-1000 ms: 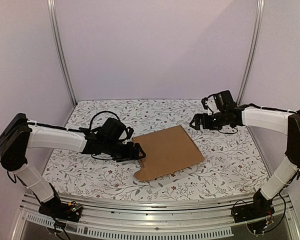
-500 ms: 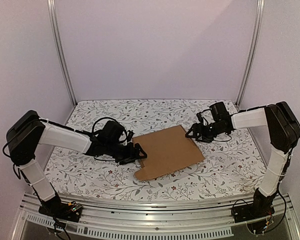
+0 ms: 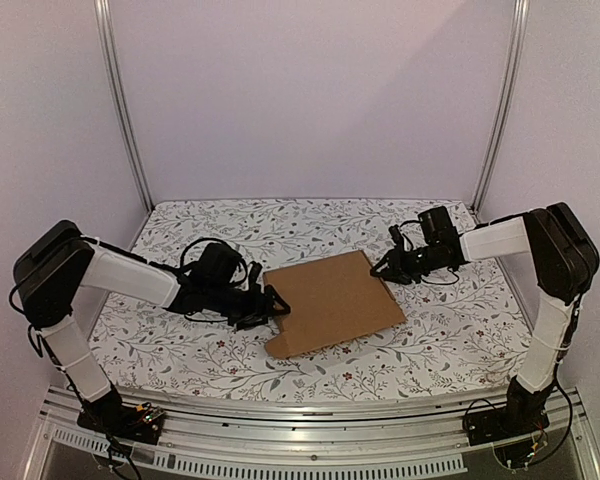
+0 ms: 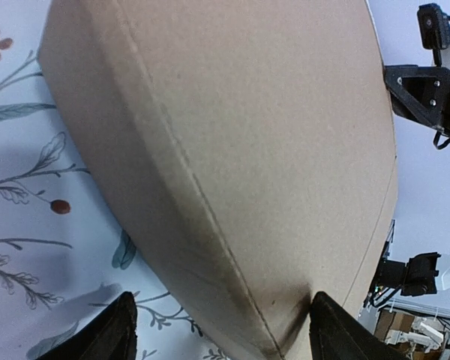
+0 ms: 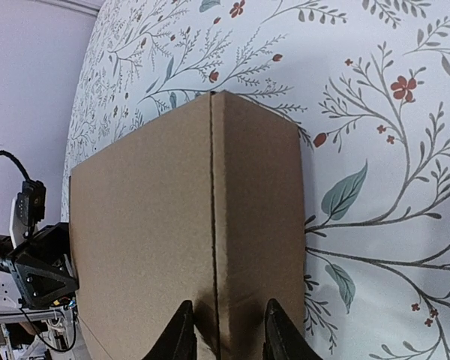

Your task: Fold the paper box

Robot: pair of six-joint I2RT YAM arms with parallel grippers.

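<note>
Brown paper box (image 3: 335,300) is lying flat on the worktop (image 3: 460,320), left gripper (image 4: 223,304) jaws gaping around its edge, right gripper (image 5: 225,311) jaws sitting close astride a crease (image 5: 213,187), hold unclear.

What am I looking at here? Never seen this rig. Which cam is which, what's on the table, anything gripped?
These are two robot arms bolted at the table's near edge, each ending in a two-finger gripper. The wide picture comes from a fixed camera above and behind them, so the left arm is on the left and the right arm on the right. The other two pictures come from a small camera on each wrist, looking past that arm's own fingers.

On the flower-patterned table lies the paper box, plain brown cardboard, lying flat, with crease lines showing.

The left gripper is at the box's left edge. Its jaws are wide open around the cardboard, not pinching it.

The right gripper is at the far right corner. Its fingers are close together over the edge, but I cannot tell whether they actually clamp it.
</note>
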